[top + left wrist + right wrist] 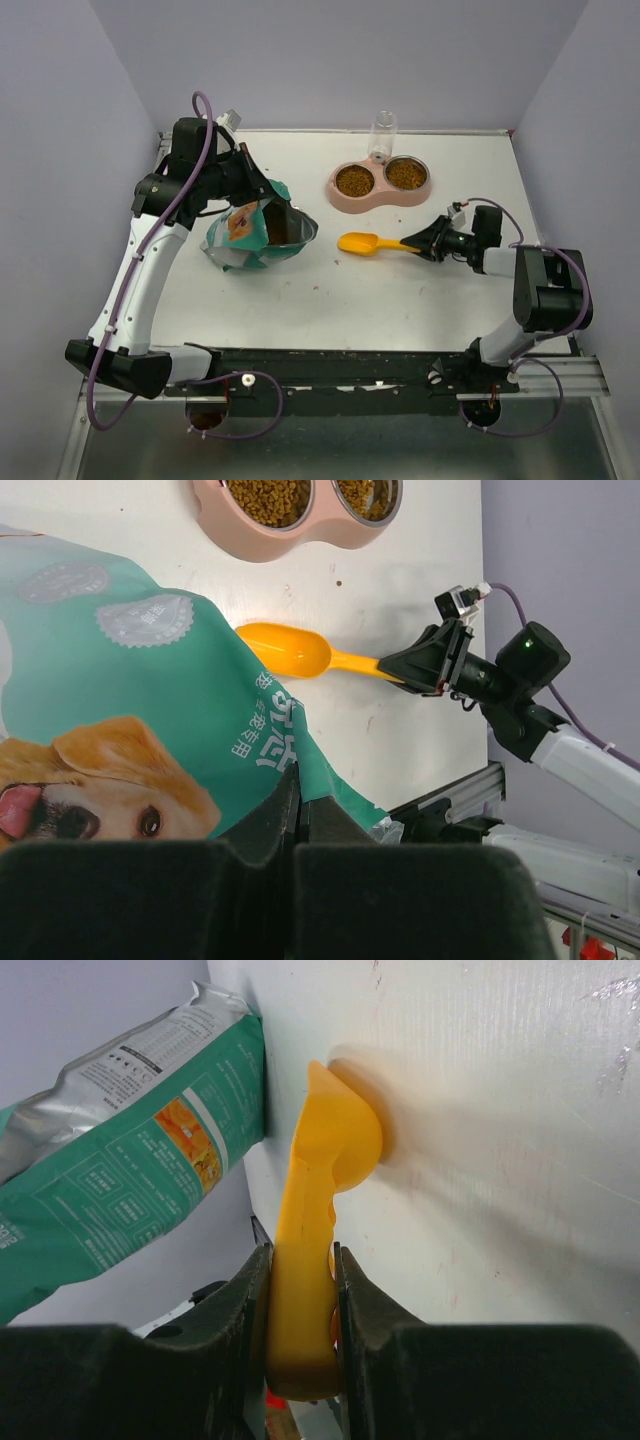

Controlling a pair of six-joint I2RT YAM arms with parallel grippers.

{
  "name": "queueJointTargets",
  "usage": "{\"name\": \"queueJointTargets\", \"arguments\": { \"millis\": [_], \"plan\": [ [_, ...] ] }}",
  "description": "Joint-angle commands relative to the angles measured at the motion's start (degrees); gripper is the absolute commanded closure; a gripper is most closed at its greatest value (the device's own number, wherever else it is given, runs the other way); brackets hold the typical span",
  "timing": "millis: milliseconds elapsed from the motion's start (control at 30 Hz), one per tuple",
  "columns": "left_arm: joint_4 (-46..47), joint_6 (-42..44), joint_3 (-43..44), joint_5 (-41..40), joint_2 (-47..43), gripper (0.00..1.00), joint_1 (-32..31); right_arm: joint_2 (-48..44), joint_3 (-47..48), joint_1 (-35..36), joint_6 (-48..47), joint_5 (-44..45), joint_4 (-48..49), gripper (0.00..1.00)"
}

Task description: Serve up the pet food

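The left gripper [298,812] is pinching the bag [245,240] rim, left of centre. The right gripper [431,243] is clamping the scoop [362,243] handle. Pet food [353,181] is sitting in the bowls [380,201], upper centre. If that thin pinch slips, the bag could sag and spill.

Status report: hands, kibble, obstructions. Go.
Left hand shut on bag. Right hand shut on scoop handle. Kibble in both bowls. Nothing between scoop and bag.

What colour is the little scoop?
The scoop is orange-yellow; the right wrist view shows it best.
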Motion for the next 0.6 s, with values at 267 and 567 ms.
{"name": "queueJointTargets", "arguments": {
  "millis": [267, 567],
  "plan": [
    [5.38, -1.49, 2.34, 4.15, -2.92, 1.0, 0.17, 5.22, 0.12, -0.9, -16.22, 11.24, -11.42, 0.75],
    [5.46, -1.14, 2.34, 4.23, -3.01, 1.0, 0.17, 5.84, 3.89, -0.98, -18.49, 16.69, -19.05, 0.48]
  ]
}}
